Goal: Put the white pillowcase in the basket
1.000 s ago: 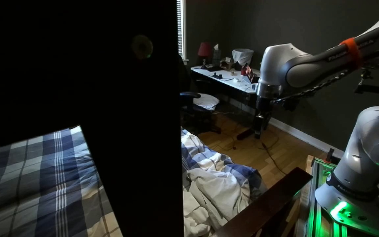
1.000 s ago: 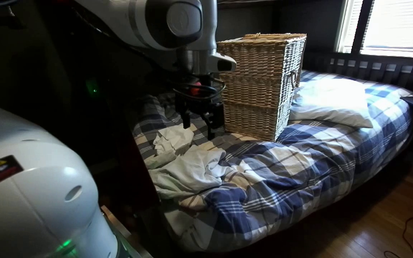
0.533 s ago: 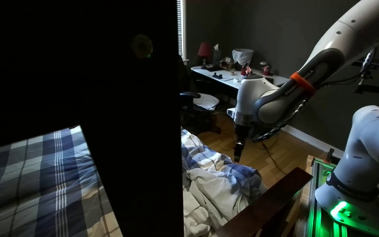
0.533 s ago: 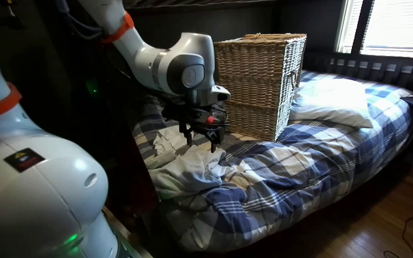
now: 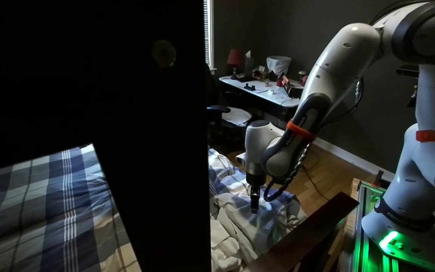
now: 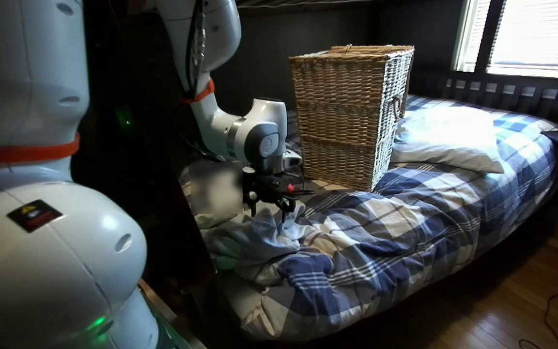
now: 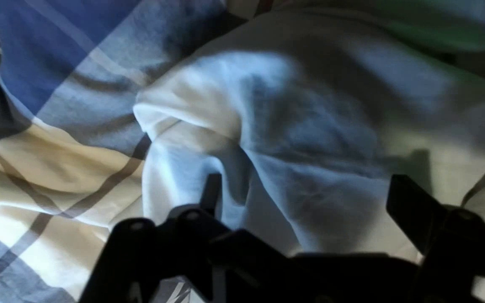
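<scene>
The white pillowcase [image 6: 259, 237] lies crumpled on the plaid bedding near the bed's end. It shows in both exterior views [image 5: 236, 209] and fills the middle of the wrist view [image 7: 322, 198]. My gripper [image 6: 268, 214] points down just over the pillowcase, also in an exterior view [image 5: 254, 209]. In the wrist view the two fingers [image 7: 305, 185] are wide apart with pale cloth below and between them, not clamped. Whether the fingertips touch the cloth I cannot tell. The tall wicker basket [image 6: 339, 116] stands upright on the bed behind the gripper; its inside is hidden.
A white pillow [image 6: 448, 140] lies on the plaid bed [image 6: 405, 228] beyond the basket. A dark wooden bed rail [image 5: 308, 230] runs between the robot base and the bed. A black panel [image 5: 164, 151] blocks much of an exterior view. A blurred patch covers some cloth beside the gripper.
The arm has swung over the bed and my gripper has come down from well above to just over the pillowcase. The fingers stay apart. Basket and pillowcase have not visibly moved.
</scene>
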